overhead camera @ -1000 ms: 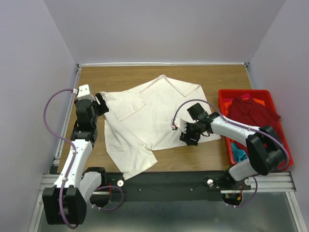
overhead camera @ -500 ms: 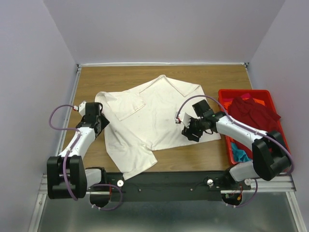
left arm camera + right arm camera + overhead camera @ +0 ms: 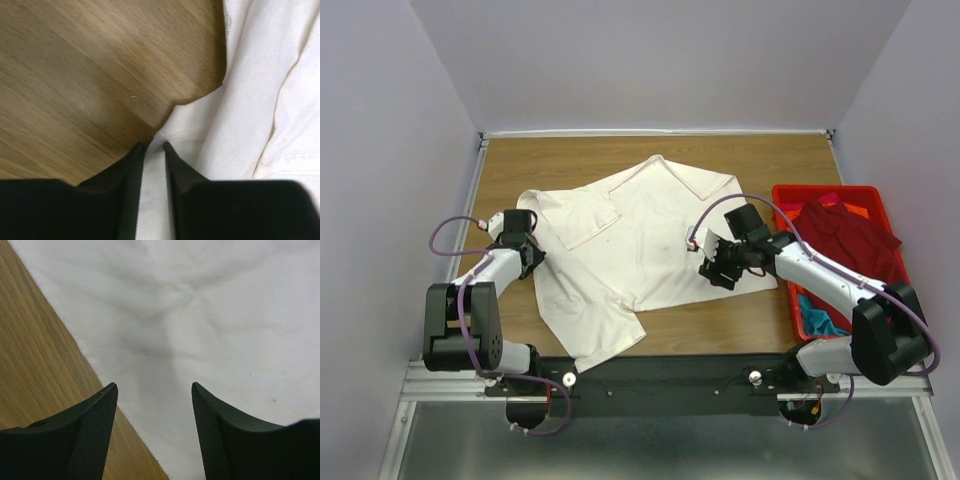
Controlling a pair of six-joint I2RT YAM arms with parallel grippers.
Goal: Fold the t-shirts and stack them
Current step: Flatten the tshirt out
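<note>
**Cream shirt spread flat, left pincer on its edge, right one wide above the hem**

The wooden tabletop (image 3: 780, 160) carries the cream-white t-shirt (image 3: 640, 240). It is spread across the middle, wrinkled, with one part reaching the near edge.

The red crate (image 3: 820, 189) sits at the right edge. In it are the dark red t-shirt (image 3: 845, 235) heaped on top, a teal t-shirt (image 3: 815, 318) at the near end, and an orange t-shirt (image 3: 857, 211) barely showing at the far end.

The left gripper (image 3: 152, 147) is at the shirt's left side, fingers nearly closed with cream cloth pinched between them. The right gripper (image 3: 155, 387) hangs over the shirt's near-right hem, fingers spread wide and holding nothing.

Handling, judged:
- The cloth is light, limp and not fragile.
- It will sag and drag rather than hold its shape.
- It probably slides easily on the wood.
- It is best pinched at hems, sleeve edges or corners, one layer at a time, low to the table.
- A mid-panel grab risks bunching it.
</note>
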